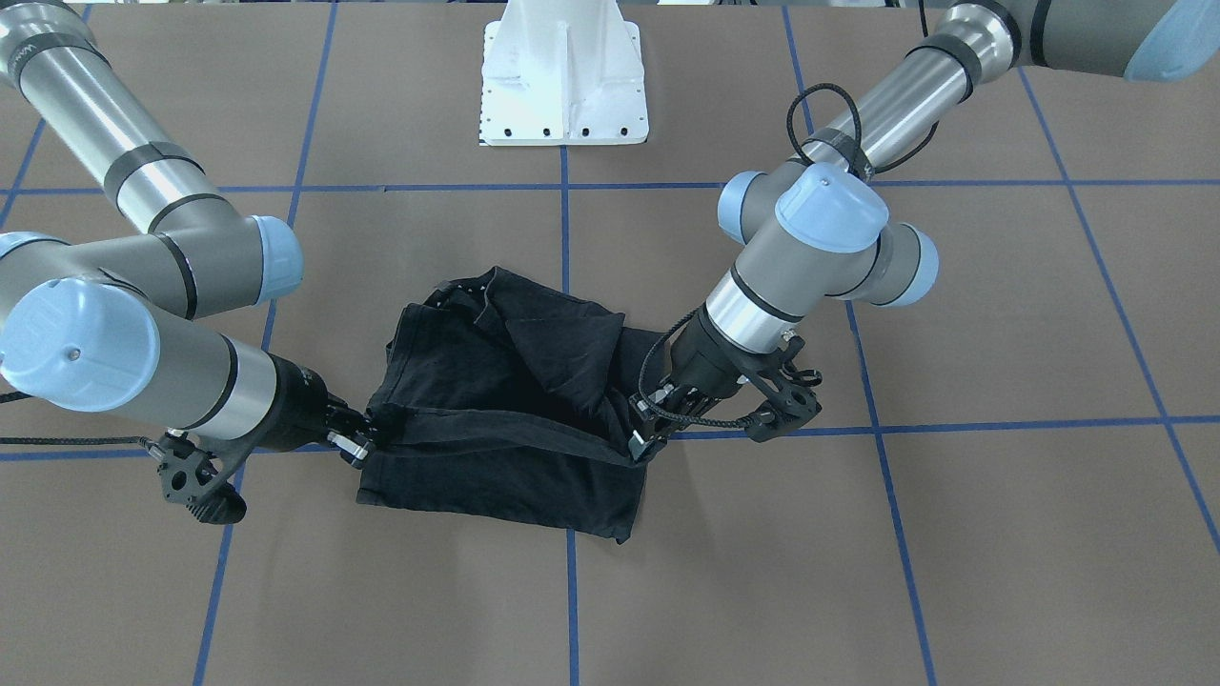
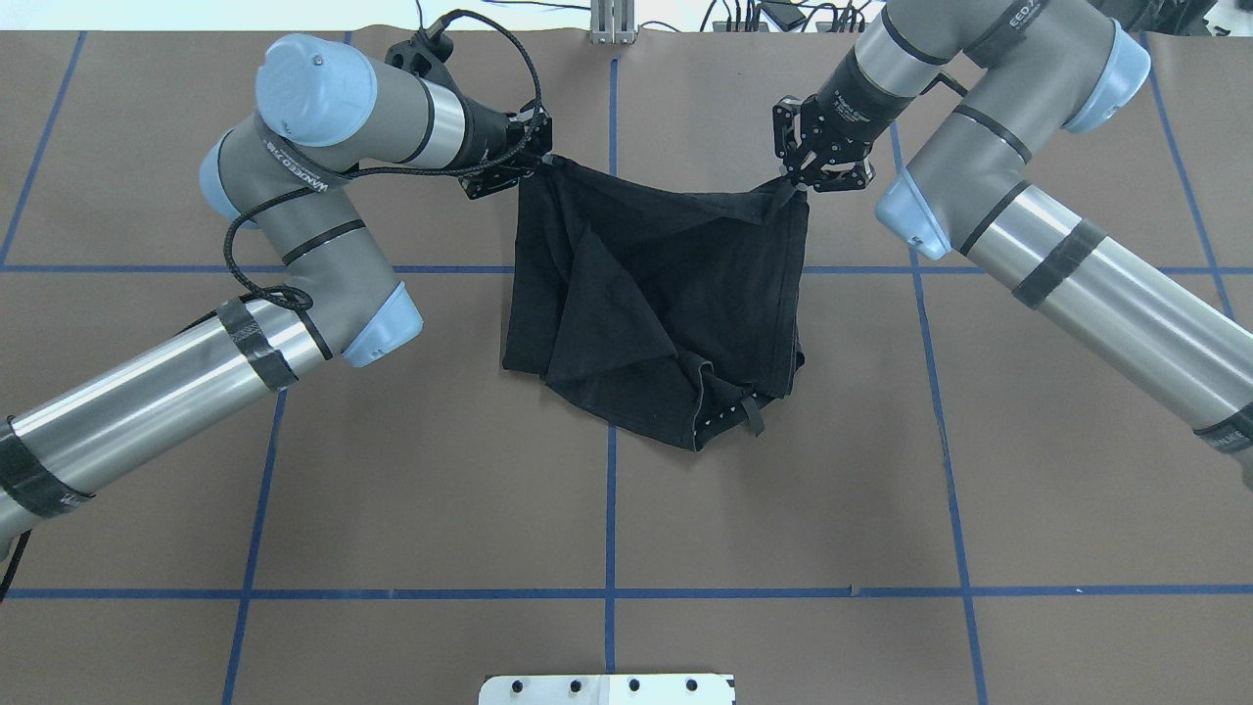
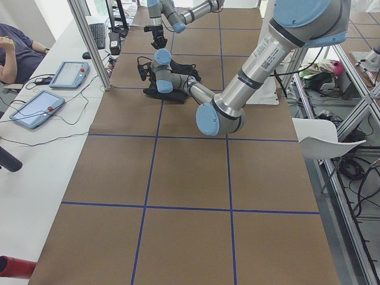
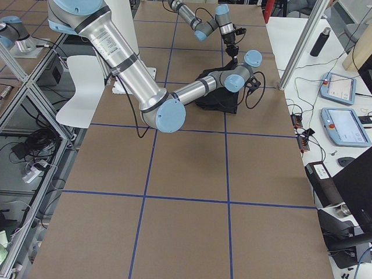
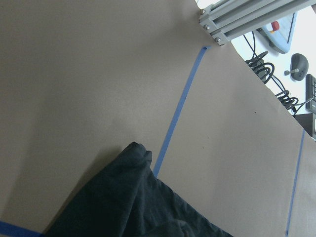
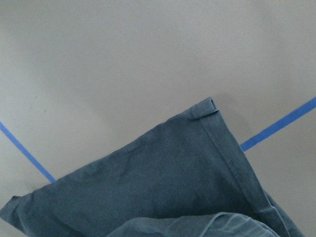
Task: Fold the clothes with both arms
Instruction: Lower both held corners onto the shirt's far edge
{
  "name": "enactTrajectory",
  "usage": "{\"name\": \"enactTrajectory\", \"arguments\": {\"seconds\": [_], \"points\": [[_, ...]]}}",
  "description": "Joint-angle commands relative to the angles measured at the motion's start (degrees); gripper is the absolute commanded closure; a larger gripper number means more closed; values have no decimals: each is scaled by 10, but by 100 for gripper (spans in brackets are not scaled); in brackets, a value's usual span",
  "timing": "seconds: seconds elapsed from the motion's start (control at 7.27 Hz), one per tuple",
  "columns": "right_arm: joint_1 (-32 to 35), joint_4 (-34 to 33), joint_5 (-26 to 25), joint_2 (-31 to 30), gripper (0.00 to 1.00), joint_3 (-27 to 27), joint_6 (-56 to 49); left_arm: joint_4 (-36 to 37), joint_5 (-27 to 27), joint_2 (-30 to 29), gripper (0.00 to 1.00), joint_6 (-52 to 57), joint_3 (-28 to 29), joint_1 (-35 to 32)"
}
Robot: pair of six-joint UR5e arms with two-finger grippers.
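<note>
Both claws pinch the T-shirt's outer corners, mid-bench.

The overhead view shows the black T-shirt rumpled, plain side up, across the centre tape line of the bench. The shirt edge farthest from the white pedestal is strung between the left claw and the right claw. A row of pale dots sits at the edge nearest the pedestal. The front-facing view adds that the held edge runs as a taut band over a lower layer lying on the bench. Each claw is pressed together on a corner of cloth. The wrist views show cloth, bench and tape, with no fingers. The left wrist view also catches an aluminium post. Lettering on the left arm is too small to read.
</note>
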Motion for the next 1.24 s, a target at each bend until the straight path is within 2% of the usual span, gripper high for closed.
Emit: {"name": "enactTrajectory", "arguments": {"seconds": [0.0,0.28,0.55,0.69,0.83,0.96,1.1], "points": [[0,1,-13,6,100,-31,0,-13,1,-4,100,1,31,-10],[0,1,-14,11,100,-34,1,-13,1,-18,100,-1,36,-10],[0,0,-11,19,100,-34,2,-13,1,-56,100,-29,77,-10],[0,1,-10,19,73,-33,1,-13,25,-65,100,-42,87,-10],[1,1,-14,18,1,-33,1,-13,38,-68,64,-47,95,-11],[16,-1,-14,17,0,-40,2,-12,38,-68,1,-44,96,-18],[29,0,-13,17,0,-51,0,-11,37,-67,0,-39,96,-30]]}}
